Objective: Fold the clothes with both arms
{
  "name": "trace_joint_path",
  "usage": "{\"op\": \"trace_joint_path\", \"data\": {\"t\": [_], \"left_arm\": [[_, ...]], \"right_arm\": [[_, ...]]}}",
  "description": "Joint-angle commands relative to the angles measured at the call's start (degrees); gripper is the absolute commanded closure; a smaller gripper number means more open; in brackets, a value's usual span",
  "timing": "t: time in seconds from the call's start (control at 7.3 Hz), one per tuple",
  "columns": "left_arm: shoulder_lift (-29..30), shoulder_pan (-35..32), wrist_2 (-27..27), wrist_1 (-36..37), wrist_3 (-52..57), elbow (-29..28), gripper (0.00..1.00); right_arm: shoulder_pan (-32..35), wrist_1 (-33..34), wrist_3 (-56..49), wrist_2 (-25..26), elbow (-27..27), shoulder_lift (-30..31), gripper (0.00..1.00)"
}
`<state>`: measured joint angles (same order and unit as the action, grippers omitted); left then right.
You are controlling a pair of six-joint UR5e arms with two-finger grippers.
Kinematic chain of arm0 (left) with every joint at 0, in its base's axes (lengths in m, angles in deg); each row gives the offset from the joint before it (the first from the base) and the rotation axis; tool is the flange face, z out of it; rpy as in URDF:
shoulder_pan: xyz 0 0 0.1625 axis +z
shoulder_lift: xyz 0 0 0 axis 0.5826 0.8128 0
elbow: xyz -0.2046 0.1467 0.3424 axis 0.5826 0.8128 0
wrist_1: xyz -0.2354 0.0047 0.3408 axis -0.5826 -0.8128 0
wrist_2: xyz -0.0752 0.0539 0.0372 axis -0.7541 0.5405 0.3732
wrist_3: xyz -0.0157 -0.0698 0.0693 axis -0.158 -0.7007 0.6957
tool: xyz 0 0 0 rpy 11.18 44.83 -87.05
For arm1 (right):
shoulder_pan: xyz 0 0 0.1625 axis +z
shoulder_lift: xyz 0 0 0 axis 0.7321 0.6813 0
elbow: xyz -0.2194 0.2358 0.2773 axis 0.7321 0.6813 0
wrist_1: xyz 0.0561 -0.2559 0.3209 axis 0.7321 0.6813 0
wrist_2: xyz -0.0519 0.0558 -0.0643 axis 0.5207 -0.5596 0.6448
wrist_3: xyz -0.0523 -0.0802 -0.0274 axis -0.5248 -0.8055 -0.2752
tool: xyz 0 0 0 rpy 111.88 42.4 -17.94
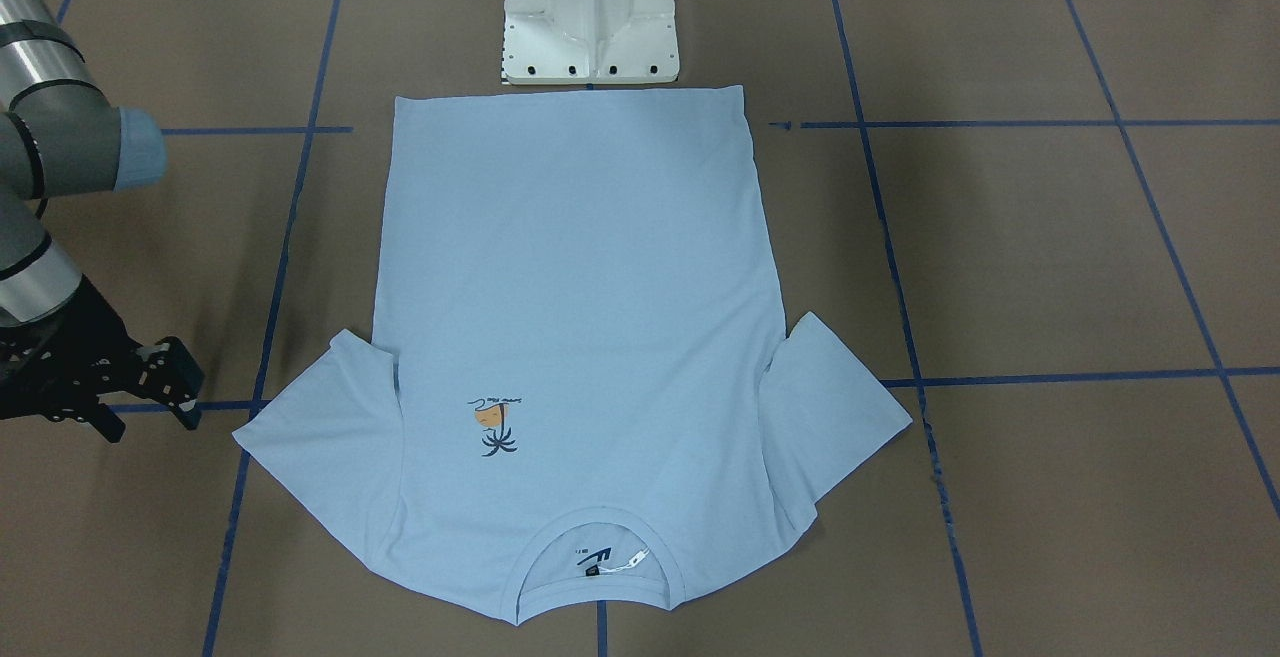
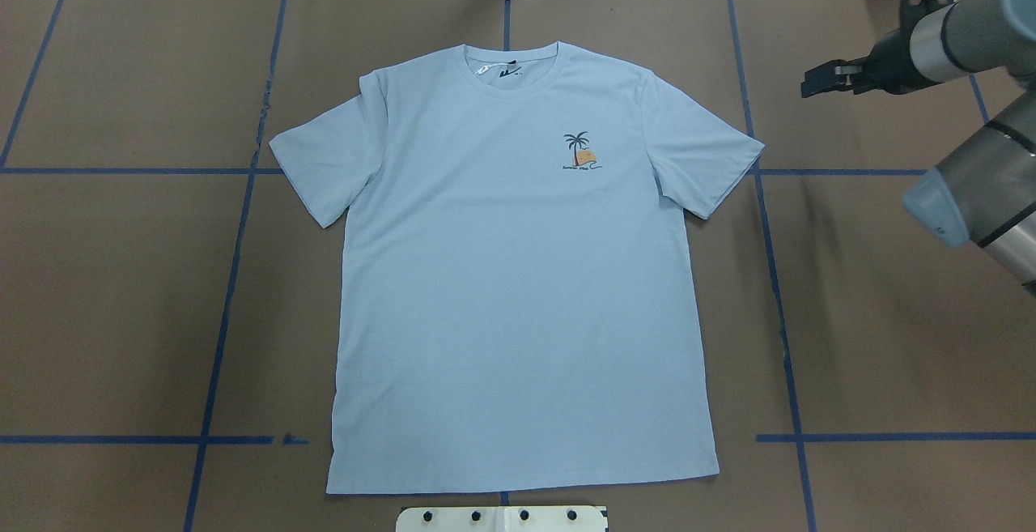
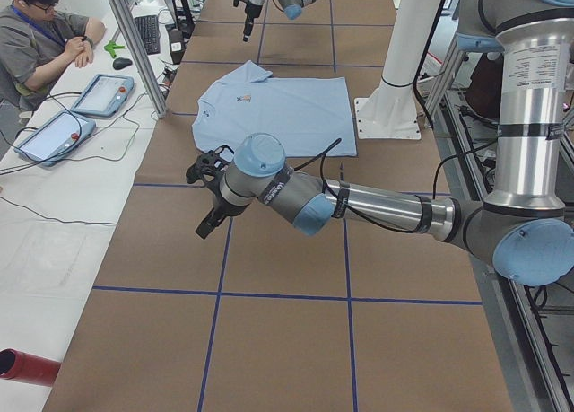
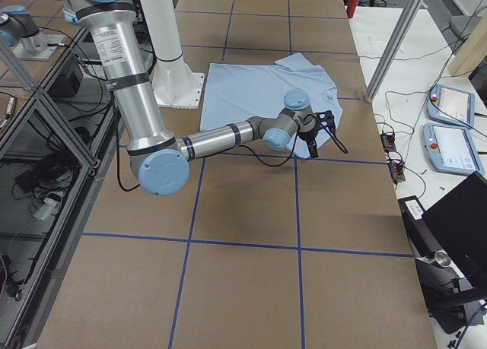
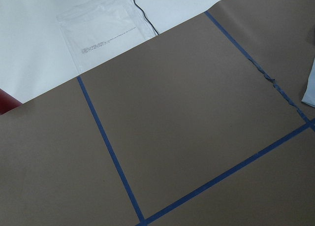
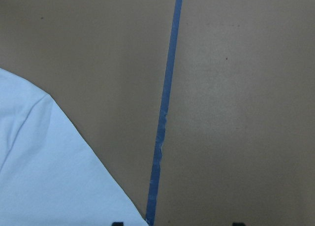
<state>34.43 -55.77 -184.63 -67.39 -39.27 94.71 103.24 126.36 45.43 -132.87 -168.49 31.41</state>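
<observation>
The T-shirt [image 2: 518,297] is light blue with a dark-and-orange palm print [image 2: 583,151], the table [image 2: 113,305] brown with a grid of blue tape [image 2: 121,169].

Left gripper [image 3: 206,222] jaws' spacing unclear; collar label [image 1: 594,560] text unreadable.

Table [image 2: 121,273] is covered in brown paper, marked into a grid with blue tape lines [image 2: 235,216]; the tape is ragged in one stretch. A white bench [image 3: 54,214] adjoins it, carrying two handheld consoles [image 3: 103,95], loose cables and a clear plastic bag [image 5: 103,34]. An aluminium post [image 3: 134,44] stands at its edge. One person [image 3: 40,35] sits there.
</observation>
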Motion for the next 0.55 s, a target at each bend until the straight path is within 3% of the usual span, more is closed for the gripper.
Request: {"op": "trace_joint_path", "data": {"t": [0.0, 0.41], "left_arm": [[-0.04, 0.0, -0.09, -0.22, -0.07, 0.06, 0.0], [-0.04, 0.0, -0.09, -0.31, -0.07, -0.03, 0.0]], "right_arm": [[-3.09, -4.79, 2.72, 2.08, 4.48, -0.59, 0.31], [-6.34, -5.06, 3.17, 6.04, 5.1, -0.94, 0.38]]}}
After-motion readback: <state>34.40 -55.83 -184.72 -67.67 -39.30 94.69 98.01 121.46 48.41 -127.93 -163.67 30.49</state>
